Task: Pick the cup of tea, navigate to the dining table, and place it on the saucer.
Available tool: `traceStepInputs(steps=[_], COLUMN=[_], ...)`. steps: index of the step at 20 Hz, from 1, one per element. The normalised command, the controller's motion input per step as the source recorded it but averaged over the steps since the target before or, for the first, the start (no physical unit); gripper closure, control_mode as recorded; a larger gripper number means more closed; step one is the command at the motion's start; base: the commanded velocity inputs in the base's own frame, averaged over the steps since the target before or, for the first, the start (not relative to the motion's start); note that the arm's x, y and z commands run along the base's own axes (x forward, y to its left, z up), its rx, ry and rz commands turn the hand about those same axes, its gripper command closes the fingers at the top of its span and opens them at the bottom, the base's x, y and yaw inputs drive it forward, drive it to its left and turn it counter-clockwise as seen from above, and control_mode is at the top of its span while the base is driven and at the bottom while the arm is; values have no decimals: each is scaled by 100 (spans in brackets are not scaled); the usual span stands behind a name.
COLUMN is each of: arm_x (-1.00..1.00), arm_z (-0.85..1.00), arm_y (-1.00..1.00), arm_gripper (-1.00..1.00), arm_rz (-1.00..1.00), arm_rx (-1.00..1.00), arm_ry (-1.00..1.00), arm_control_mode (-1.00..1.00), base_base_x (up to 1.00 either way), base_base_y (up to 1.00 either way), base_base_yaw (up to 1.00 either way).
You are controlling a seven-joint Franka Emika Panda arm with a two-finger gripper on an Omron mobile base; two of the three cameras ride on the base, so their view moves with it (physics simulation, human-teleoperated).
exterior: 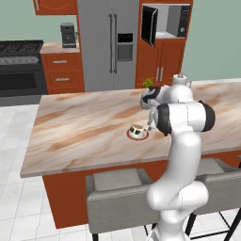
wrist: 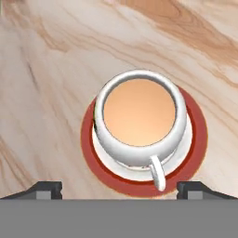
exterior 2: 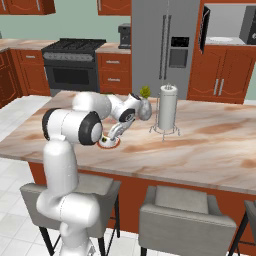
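We see the dining table [exterior: 84, 127] spanning the middle of the left base view, its veined beige top running edge to edge. Smaller, at centre frame, the saucer [wrist: 195, 139] lies flat on that top, its red-brown rim showing around the cup of tea [wrist: 139, 121] — the cup sits upright on it, handle toward the bottom of the hand view. Smallest, the gripper [wrist: 120, 188] hangs beside the cup with its fingertips [wrist: 46, 188] spread wide at the lower corners — holding nothing
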Motion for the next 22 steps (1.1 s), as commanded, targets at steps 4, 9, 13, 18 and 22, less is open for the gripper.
traceStepInputs(steps=[4, 9, 13, 18, 22], arm_x=[-79, -88, -93, -81, -83], arm_z=[41, 41, 32, 67, 80], arm_y=[0, 3, 16, 21, 7], arm_gripper=[-100, -100, -100, -100, -100], arm_rz=[0, -7, -26, -31, -26], arm_rx=[-2, -1, -5, 0, 0], arm_ry=[-3, -2, 0, 0, 3], arm_control_mode=[-100, -100, -100, -100, -100], base_base_x=[0, 0, 0, 0, 0], base_base_y=[0, 0, 0, 0, 0], base_base_yaw=[0, 0, 0, 0, 0])
